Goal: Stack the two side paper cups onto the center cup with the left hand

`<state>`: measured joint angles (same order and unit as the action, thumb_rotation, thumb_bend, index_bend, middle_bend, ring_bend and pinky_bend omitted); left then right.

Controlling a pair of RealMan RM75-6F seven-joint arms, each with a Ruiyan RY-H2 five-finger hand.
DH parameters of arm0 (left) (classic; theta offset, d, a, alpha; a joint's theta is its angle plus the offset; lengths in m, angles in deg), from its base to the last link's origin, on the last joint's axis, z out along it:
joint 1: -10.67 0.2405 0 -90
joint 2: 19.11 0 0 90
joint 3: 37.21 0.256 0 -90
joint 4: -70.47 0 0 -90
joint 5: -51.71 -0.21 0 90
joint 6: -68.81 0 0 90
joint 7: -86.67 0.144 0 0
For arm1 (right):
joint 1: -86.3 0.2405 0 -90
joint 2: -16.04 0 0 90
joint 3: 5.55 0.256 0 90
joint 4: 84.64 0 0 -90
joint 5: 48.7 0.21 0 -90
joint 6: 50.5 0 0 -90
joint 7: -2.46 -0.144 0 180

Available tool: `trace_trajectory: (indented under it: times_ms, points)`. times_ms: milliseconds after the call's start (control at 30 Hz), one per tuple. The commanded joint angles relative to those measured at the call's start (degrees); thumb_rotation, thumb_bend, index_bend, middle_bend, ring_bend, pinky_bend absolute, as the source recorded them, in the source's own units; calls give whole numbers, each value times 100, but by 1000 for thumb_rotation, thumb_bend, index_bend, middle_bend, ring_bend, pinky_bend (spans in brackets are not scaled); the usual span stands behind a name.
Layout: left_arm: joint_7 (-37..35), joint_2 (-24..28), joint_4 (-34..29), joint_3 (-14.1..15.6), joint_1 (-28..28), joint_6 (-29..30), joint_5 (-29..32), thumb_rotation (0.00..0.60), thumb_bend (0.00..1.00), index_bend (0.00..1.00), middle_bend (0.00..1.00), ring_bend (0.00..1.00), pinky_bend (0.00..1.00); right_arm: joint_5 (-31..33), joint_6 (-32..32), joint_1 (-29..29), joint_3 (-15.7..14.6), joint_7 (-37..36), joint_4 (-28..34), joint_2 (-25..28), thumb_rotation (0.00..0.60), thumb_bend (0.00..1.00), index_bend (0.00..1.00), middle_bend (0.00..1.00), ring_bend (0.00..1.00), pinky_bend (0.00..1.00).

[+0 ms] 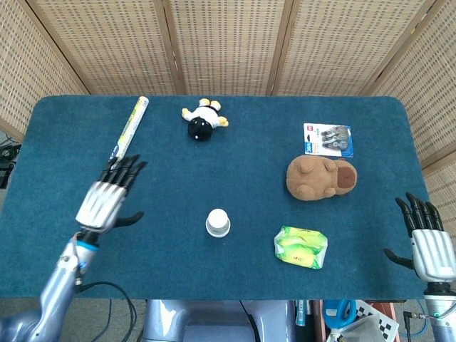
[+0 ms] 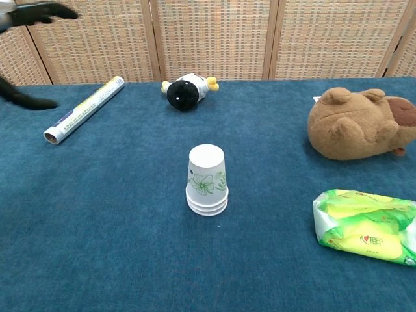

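Observation:
The paper cups [image 1: 218, 222] stand upside down as one nested stack [image 2: 207, 179] in the middle of the blue table; the outer cup has a green flower print. My left hand [image 1: 108, 196] is well to the left of the stack, fingers spread, holding nothing. In the chest view only its dark fingertips [image 2: 40, 12] show at the top left corner. My right hand [image 1: 426, 242] hangs open off the table's right front corner, far from the cups.
A rolled tube [image 1: 127, 135] lies at the back left, close beyond my left hand. A small black-and-white plush [image 1: 203, 121] lies at the back centre. A brown plush bear [image 1: 321, 177], a green wipes pack [image 1: 301, 246] and a blister card [image 1: 328, 140] sit on the right.

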<state>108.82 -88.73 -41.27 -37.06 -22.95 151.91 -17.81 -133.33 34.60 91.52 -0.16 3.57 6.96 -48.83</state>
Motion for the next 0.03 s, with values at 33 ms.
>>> trace_trajectory:
  times_ms: [33]
  points:
    - [-1205, 319, 954, 697, 1161, 908, -707, 600, 209, 0, 0, 0, 0, -20, 15, -5, -8, 12, 12, -3, 600, 0, 0, 0, 0, 0]
